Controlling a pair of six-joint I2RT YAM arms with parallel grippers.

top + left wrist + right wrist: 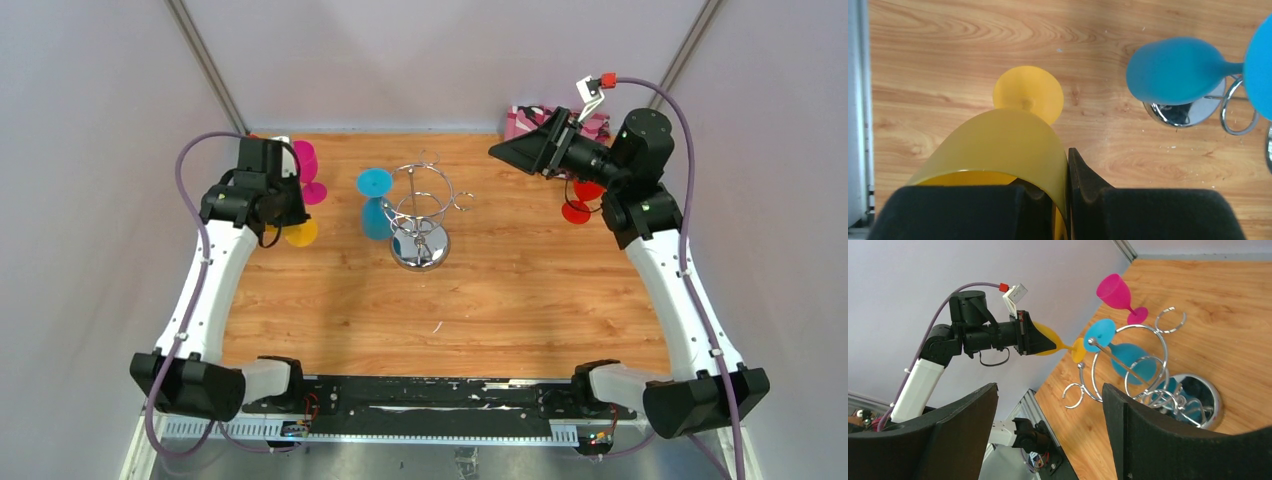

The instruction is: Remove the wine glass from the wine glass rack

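Observation:
The chrome wine glass rack (422,215) stands mid-table on its round mirrored base (1193,107). A blue wine glass (375,205) hangs upside down on its left side, also seen in the left wrist view (1173,77) and the right wrist view (1129,360). My left gripper (283,222), at the far left, is shut on the rim of a yellow wine glass (1003,145), foot pointing down at the table; I cannot tell whether the foot touches. My right gripper (1048,407) is open and empty, raised right of the rack (1140,365), also seen from the top (520,150).
A pink wine glass (306,170) stands upright at the back left beside my left wrist. A red wine glass (578,205) sits under my right arm. A pink patterned item (530,122) lies at the back right edge. Grey walls enclose the table.

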